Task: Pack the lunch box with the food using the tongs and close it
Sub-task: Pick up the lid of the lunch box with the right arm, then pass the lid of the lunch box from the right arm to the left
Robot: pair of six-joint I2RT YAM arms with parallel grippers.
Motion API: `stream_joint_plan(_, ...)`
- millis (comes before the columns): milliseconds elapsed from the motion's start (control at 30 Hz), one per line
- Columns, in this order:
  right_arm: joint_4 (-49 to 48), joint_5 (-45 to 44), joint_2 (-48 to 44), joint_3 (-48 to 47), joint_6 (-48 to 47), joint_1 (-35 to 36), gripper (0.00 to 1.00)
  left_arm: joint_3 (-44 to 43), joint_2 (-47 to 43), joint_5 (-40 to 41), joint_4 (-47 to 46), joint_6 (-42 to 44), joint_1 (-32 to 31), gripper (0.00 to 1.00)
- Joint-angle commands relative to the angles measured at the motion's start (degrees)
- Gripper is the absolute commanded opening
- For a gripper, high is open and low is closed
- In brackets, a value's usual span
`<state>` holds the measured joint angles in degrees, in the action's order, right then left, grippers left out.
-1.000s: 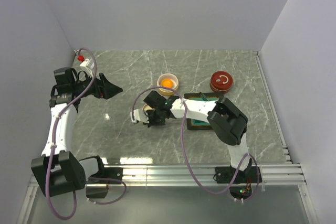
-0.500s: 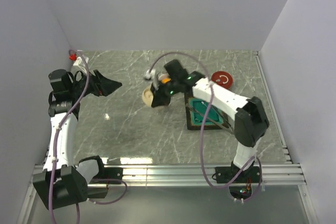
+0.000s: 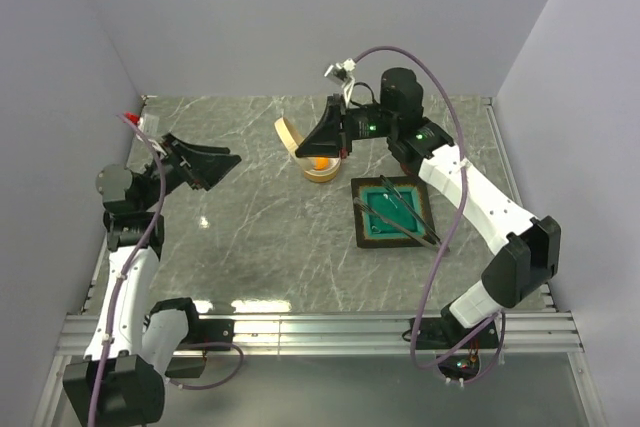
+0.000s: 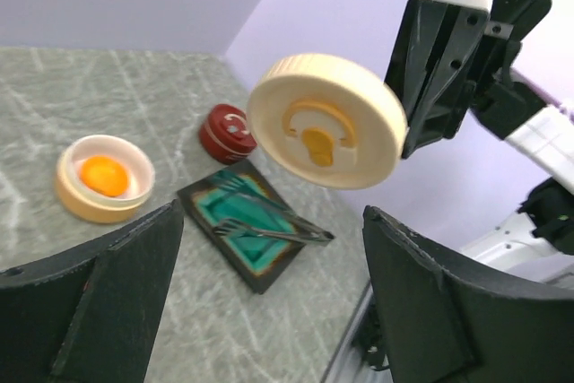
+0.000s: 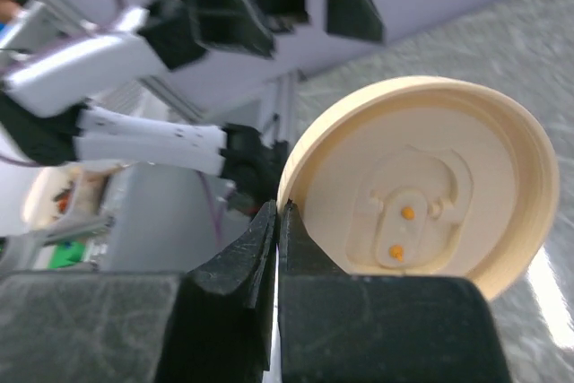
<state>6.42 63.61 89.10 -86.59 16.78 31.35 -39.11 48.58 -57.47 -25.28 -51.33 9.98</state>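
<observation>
The lunch box [image 3: 321,171] is a round cream bowl at the back middle, also seen as the lunch box [image 4: 70,201] in the left wrist view. In it lies an orange disc of food [image 3: 319,160], the same food [image 4: 103,175]. My right gripper [image 3: 306,147] is shut on the rim of the cream lid [image 3: 287,134], holding it tilted in the air beside the box. The lid [image 5: 430,195] is pinched at its edge by the right gripper [image 5: 280,220]. The silver tongs [image 3: 402,209] lie across the teal tray [image 3: 372,230]. My left gripper [image 3: 220,165] hovers open at the left, holding nothing.
A red round lidded pot [image 4: 228,132] stands behind the teal tray [image 4: 208,207]; in the top view my right arm hides it. The cream lid [image 4: 327,121] hangs in mid-air ahead of the left gripper [image 4: 269,311]. Walls close in the back and sides.
My right arm has swung from the table's middle to the back, carrying the cream lid up beside the lunch box and uncovering the tray and tongs. The left gripper has shifted slightly.
</observation>
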Motion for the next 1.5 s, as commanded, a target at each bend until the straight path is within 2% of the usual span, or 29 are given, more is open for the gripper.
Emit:
stream_joint_plan(0, -22.79, 5.64, -2.70, 2.64, 21.25, -1.03, 0.00, -1.66, -0.24, 4.99, -3.39, -3.86, -4.69, 0.86)
stream_joint_plan(67, -28.88, 5.99, -2.53, 4.31, 30.10, -1.29, 0.00, -2.98, 0.55, 7.45, 0.03, -3.78, -8.63, 0.84)
stream_joint_plan(100, -33.96, 6.17, -2.35, 4.76, 32.59, -1.38, 0.00, -4.20, 0.73, 9.90, 0.92, -3.60, -9.62, 0.83)
stream_joint_plan(200, -40.57, 6.26, -1.39, 5.64, 39.88, -1.38, 0.00, -6.23, 0.73, 16.14, 4.88, -2.29, -15.33, 0.82)
stream_joint_plan(267, -42.79, 6.08, -1.30, 6.25, 41.93, -1.38, 0.00, -6.76, 0.20, 17.39, 5.50, -0.35, -17.62, 0.81)
stream_joint_plan(400, -46.48, 6.43, -1.21, 6.78, 45.71, -1.47, 0.00, -3.00, -1.73, 14.85, -6.15, -0.27, -17.89, 0.82)
stream_joint_plan(500, -46.32, 7.13, -2.00, 7.39, 46.77, -1.38, 0.00, -2.20, -2.87, 10.55, -9.08, 5.88, -17.98, 0.81)
stream_joint_plan(600, -43.77, 7.93, -3.75, 8.45, 45.45, -1.38, 0.00, -1.67, -4.63, 2.30, -13.39, 16.32, -18.24, 0.83)
stream_joint_plan(633, -44.03, 8.28, -4.45, 8.89, 45.89, -1.30, 0.00, -2.02, -5.41, 0.71, -10.00, 23.40, -18.67, 0.83)
stream_joint_plan(700, -46.65, 8.98, -5.07, 10.47, 48.52, -1.30, 0.00, -3.24, -6.04, -4.21, -4.90, 31.60, -19.38, 0.84)
stream_joint_plan(733, -46.93, 9.24, -5.16, 10.65, 48.96, -1.30, 0.00, -3.60, -6.73, -4.92, -2.08, 39.65, -20.43, 0.85)
stream_joint_plan(767, -45.71, 9.77, -5.34, 10.74, 48.44, -1.12, 0.00, -4.38, -7.09, -5.63, 3.25, 43.38, -20.87, 0.86)
stream_joint_plan(833, -44.13, 10.39, -5.60, 10.74, 47.13, -0.51, 0.00, -4.83, -7.88, -5.46, 7.33, 52.33, -22.62, 0.86)
stream_joint_plan(933, -40.78, 12.23, -5.78, 11.08, 44.14, 1.25, 0.00, -4.57, -9.28, -3.44, 11.48, 57.56, -24.64, 0.86)
stream_joint_plan(1200, -38.94, 11.80, -6.75, 12.32, 42.20, 3.36, 0.00, -3.87, -10.43, 4.37, 12.45, 61.79, -28.78, 0.86)
stream_joint_plan(1467, -42.98, 9.96, -7.36, 14.16, 46.15, 3.89, 0.00, -4.74, -9.29, 5.97, 12.71, 62.49, -30.54, 0.86)
